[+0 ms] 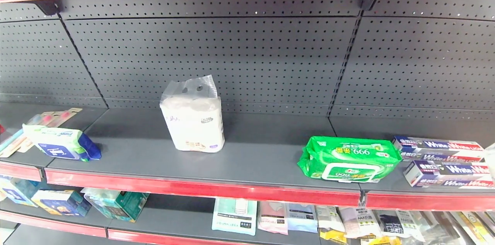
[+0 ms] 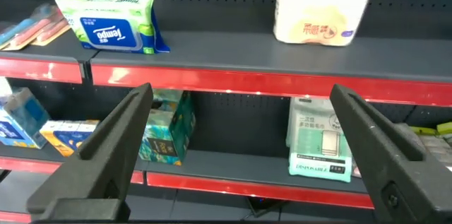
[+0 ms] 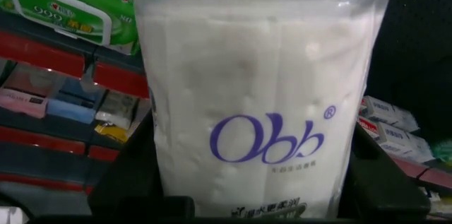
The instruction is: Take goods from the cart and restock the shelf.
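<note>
The left gripper is spread wide with nothing between its fingers. It sits low before the shelving, level with the red front strip of the upper shelf, and the tier beneath shows between its fingers.

Upper shelf, from the left:
- The toothbrush packs lie flat at the far end.
- Just beside them, a blue and green wipes pack rests near the front edge.
- Well apart, toward the middle, the standing roll pack is upright in clear film (its handle flap sticks up at the top), set back from the front edge.
- Further right, the green wipes pack stands on its long side at the front edge with its lid facing the front.
- Just beside that, in the next bay, two toothpaste boxes lie flat, one behind the other.

On the lower shelf, teal and blue cartons stand at the left. Flat sachets lie from the middle rightward (their kinds cannot be told apart).

The right gripper is clamped on the held roll pack, a white pack in clear film like the one on the shelf. It is upright, with a dark finger against each side of its lower part. This pack is off the shelf, in front of it. The green wipes pack shows past one side of it and the toothpaste boxes past the other.
</note>
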Available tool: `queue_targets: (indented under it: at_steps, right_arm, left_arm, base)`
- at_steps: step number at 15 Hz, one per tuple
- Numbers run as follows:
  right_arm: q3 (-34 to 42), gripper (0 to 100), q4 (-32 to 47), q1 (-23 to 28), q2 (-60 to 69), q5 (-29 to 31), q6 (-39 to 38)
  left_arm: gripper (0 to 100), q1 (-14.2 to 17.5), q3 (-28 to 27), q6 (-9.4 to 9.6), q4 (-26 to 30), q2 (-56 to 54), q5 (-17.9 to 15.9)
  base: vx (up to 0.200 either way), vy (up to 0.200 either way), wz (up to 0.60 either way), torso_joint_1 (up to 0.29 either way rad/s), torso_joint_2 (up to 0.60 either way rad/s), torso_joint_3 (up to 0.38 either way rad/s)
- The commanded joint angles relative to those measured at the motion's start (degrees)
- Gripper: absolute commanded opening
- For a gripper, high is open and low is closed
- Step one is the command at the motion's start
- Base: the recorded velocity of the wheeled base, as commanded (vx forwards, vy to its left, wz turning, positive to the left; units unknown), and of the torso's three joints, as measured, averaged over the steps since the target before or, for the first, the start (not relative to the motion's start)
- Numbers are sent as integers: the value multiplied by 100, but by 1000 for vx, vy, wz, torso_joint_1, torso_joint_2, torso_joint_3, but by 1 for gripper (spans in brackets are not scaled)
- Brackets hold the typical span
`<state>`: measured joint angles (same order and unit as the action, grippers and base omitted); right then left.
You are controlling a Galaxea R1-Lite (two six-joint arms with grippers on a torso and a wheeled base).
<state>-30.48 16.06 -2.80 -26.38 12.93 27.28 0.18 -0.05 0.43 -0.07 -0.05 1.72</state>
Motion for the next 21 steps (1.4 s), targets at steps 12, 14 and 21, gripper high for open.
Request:
queue_targets:
  at_steps: [12, 14, 21]
  right_arm:
    - [191, 0, -560, -71, -16, -212, -865]
    - [200, 0, -691, -62, 1, -248, -1243]
    - [552, 0, -656, -45, -78, -212, -1436]
  left_arm:
    - [100, -1, 5, 1, 7, 66, -5]
    - [100, -45, 5, 1, 7, 251, -5]
    - [100, -124, 5, 10, 7, 304, -14]
  base:
    - [0, 33, 0, 2, 0, 0]
    - [0, 0, 0, 0, 0, 0]
    - [0, 0, 0, 0, 0, 0]
